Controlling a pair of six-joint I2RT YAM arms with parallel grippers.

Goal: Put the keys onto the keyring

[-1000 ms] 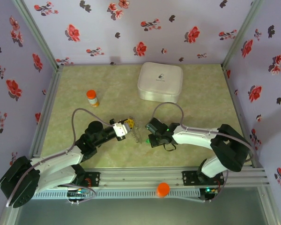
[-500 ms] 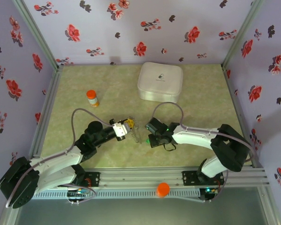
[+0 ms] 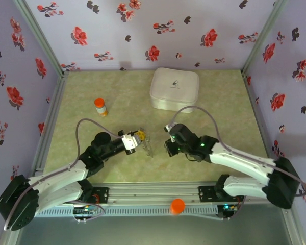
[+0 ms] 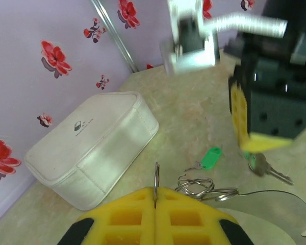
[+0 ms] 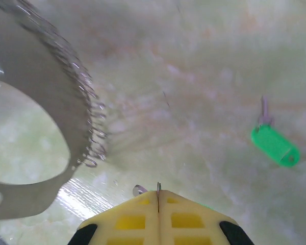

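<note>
So the pale green marbled worktop (image 3: 224, 117) is boxed in by floral-print walls (image 3: 143, 30) on three sides, with a metal frame rail (image 3: 158, 190) along the near edge. Both arms meet near the middle, back from that rail. There's plenty of bare surface beyond and to either side of the tips. The only stuff out there is a white rounded zip case (image 3: 174, 89) well beyond the right end effector (image 3: 169, 148) and a small orange-capped bottle (image 3: 100, 106) well beyond the left end effector (image 3: 139, 136), off to its outer side. The left one is clamped fully closed, its yellow pads (image 4: 127, 209) pinching a thin wire ring edge-on. That ring looks like part of the grey loop keyring with its fringe of little wire coils (image 4: 200, 186), which sits just ahead of those pads, between the two end effectors. The right one is closed too. The left wrist cam catches a green-headed key (image 4: 265, 167) hanging under its tips, shaft pointing away. On the right wrist cam it's just a sliver of metal poking up between the pads, with the keyring's grey band and coils up close on the left. The second green key (image 5: 274, 145) lies flat on the worktop ahead and right of the right pads, apart from the loop. From overhead the keys are too small to make out.
</note>
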